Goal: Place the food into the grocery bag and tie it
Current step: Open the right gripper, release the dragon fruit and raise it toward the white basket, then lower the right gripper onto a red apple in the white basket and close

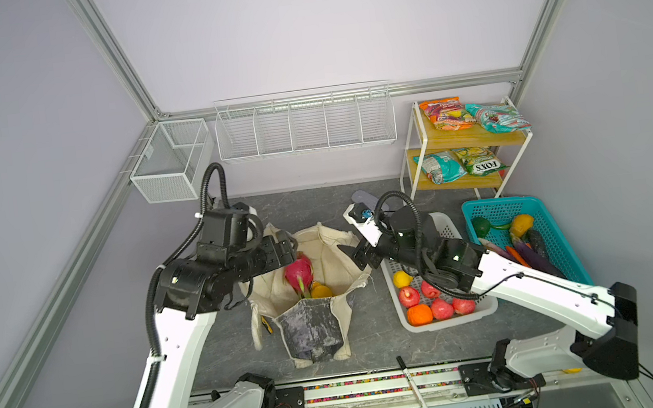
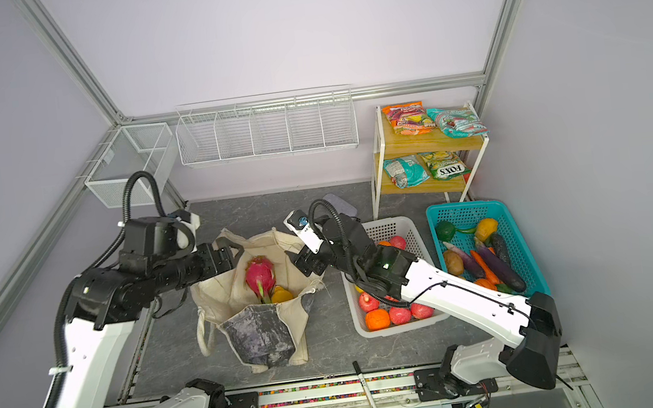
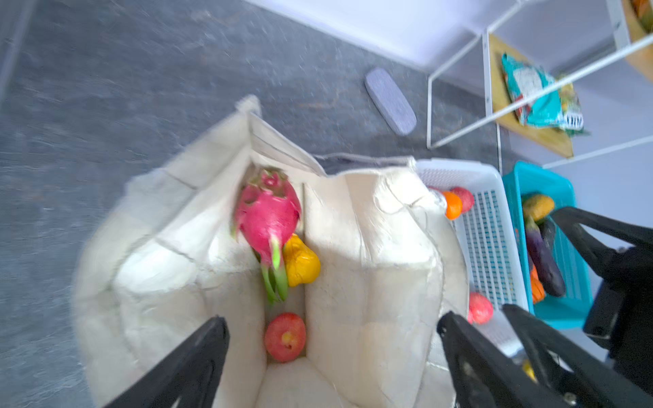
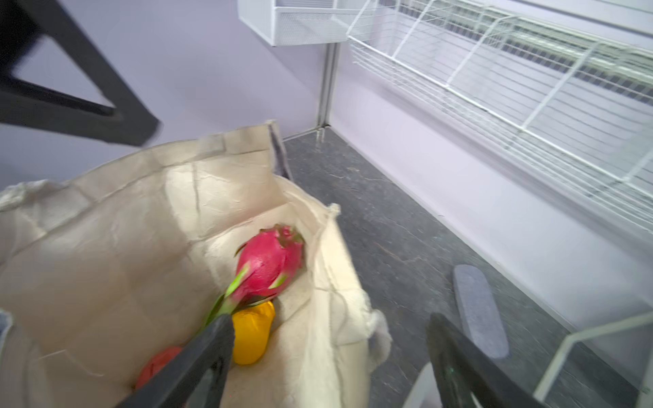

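The desk (image 1: 374, 346) carries the grocery bag (image 1: 334, 254) at its middle, mouth gaping upward, marbled panel toward 6 o'clock; the white basket (image 2: 390, 229) sits at the bag's 3 o'clock, with the teal basket (image 1: 501, 210) beyond it. The left gripper (image 3: 332, 319) hovers over the bag's 10 o'clock rim, jaws wide and empty; the right gripper (image 4: 330, 321) hangs at the 2 o'clock rim, jaws likewise wide, holding nothing. Inside lie the dragon fruit (image 1: 299, 275), a yellow fruit (image 3: 300, 261) touching it, and a red apple (image 3: 285, 337); loading looks partly done, with apples (image 1: 441, 308) and an orange (image 1: 419, 315) waiting in the white basket. To load well, I judge, the right gripper should swing to 3 o'clock, close across the next fruit's widest part, and release low inside the mouth; the floppy cloth may fold shut, so the left jaws could pinch the rim open; the handles (image 1: 256, 332) come last, for tying.
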